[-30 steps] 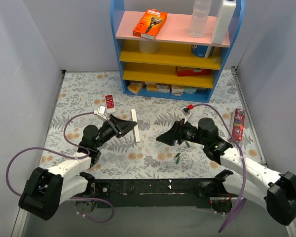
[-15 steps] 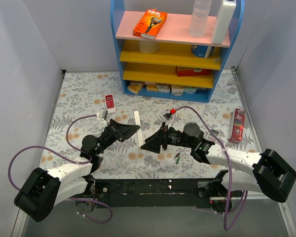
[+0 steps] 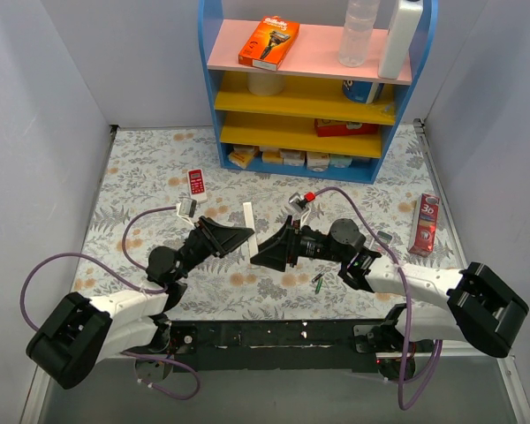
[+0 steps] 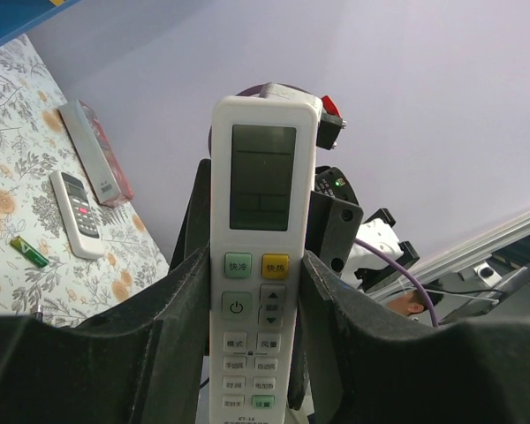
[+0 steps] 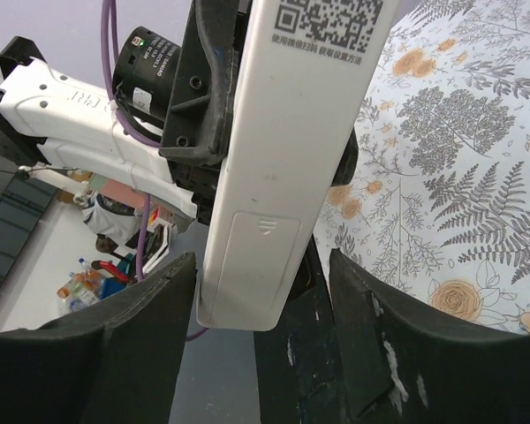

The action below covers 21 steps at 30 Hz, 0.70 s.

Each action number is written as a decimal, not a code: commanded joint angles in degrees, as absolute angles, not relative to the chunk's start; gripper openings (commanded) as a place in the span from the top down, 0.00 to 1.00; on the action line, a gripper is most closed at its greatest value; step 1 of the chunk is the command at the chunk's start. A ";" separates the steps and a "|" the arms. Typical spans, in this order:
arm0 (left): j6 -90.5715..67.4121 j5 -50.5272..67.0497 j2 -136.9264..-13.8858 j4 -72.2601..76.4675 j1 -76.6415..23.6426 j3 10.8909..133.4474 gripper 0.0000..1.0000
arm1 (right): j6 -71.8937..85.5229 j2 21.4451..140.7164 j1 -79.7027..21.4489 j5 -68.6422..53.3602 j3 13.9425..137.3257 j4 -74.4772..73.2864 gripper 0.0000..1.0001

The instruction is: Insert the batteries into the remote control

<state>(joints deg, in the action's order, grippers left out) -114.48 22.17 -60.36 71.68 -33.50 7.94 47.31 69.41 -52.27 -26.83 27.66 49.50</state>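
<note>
**A:** Remote control (image 4: 263, 256): where is it, and who has it?

**B:** In the left gripper (image 3: 238, 235), clamped. The left wrist view shows both black fingers (image 4: 181, 300) pressed on its long edges, level with the green and yellow buttons.

**A:** Right gripper (image 5: 261, 265)?

**B:** Spread wide. Its fingers flank the remote's lower end with room to spare. Can't tell whether either one touches the casing.

**A:** What does one view give that the others lack?

**B:** Left wrist shows the face only: grey display above, rows of buttons below, right arm behind it. Right wrist shows the plain white back only. There's a QR code toward one end and a closed battery cover with a small arrow mark at the end between the right fingers. Top view shows neither face nor back, just a thin white edge between the two gripper tips.

**A:** Long axis?

**B:** Seen from above, it runs away from the arm bases with a slight slant, crosswise to both grippers. Face is turned to the left wrist, back to the right wrist. The cover end sits by the right fingertips, the nearer end.

**A:** Batteries (image 3: 319, 282)?

**B:** On the floral table (image 3: 141, 177), beside the right forearm and behind its fingertips, apart from the remote. Two can be made out from above, one of them green. The left wrist view also catches a green one, well past the held remote and near a short white handset (image 4: 78, 215).
</note>
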 commanded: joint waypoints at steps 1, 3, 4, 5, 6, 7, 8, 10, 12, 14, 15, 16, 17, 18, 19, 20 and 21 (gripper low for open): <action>-117.51 21.62 -61.43 78.57 -34.28 7.30 0.89 | 47.72 70.49 -52.73 -28.83 30.06 55.54 0.34; -117.77 21.79 -61.87 79.89 -34.45 7.21 0.88 | 47.72 70.58 -52.73 -28.92 29.88 55.72 0.44; -117.77 21.80 -61.96 80.07 -34.45 7.21 0.88 | 47.72 70.58 -52.73 -28.92 29.62 55.81 0.49; -117.69 21.97 -62.05 79.98 -34.45 7.29 0.87 | 47.72 70.49 -52.73 -28.92 29.53 55.98 0.54; -117.51 22.15 -61.96 79.46 -34.45 7.29 0.84 | 47.46 70.40 -52.73 -28.92 29.36 55.81 0.65; -117.34 22.15 -61.70 78.93 -34.45 7.21 0.74 | 47.37 70.14 -52.73 -28.83 29.18 55.81 0.71; -116.81 22.15 -61.44 78.23 -34.37 7.29 0.69 | 47.03 69.96 -52.73 -28.57 29.18 54.68 0.75; -115.93 22.15 -60.56 75.77 -34.45 7.12 0.53 | 45.71 69.09 -52.73 -28.30 29.44 53.18 0.87; -113.21 21.89 -57.76 69.74 -34.45 7.21 0.29 | 44.31 68.12 -52.73 -27.60 29.71 49.06 0.93; -108.49 21.01 -53.29 58.44 -34.45 9.13 0.09 | 40.80 66.10 -52.73 -25.15 30.75 41.10 0.98; -106.28 20.31 -51.61 53.49 -34.45 10.36 0.04 | 39.30 65.48 -52.73 -23.83 31.37 37.74 0.99; -104.08 17.95 -50.11 47.43 -34.45 13.68 0.02 | 36.33 64.17 -52.82 -22.25 31.99 34.57 0.99; -101.71 16.62 -47.23 35.37 -34.45 16.15 0.02 | 34.99 63.64 -53.00 -18.67 33.12 30.97 0.99; -97.08 14.78 -46.24 30.02 -34.45 18.17 0.02 | 33.68 63.28 -53.52 -16.89 33.74 25.72 0.99; -95.47 13.20 -45.36 25.27 -34.45 22.20 0.02 | 32.36 62.76 -53.87 -15.05 34.45 22.71 0.99; -93.71 10.23 -44.74 17.39 -34.37 24.06 0.02 | 30.34 62.67 -54.31 -10.94 36.02 20.07 0.99; -91.60 9.24 -44.30 14.18 -34.37 25.65 0.02 | 29.28 62.75 -55.36 -8.72 36.73 15.25 0.99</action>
<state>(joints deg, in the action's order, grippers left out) -103.24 17.37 -47.57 40.97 -34.30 16.82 37.82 64.47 -53.19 -20.23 31.00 30.59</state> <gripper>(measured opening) 0.981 0.438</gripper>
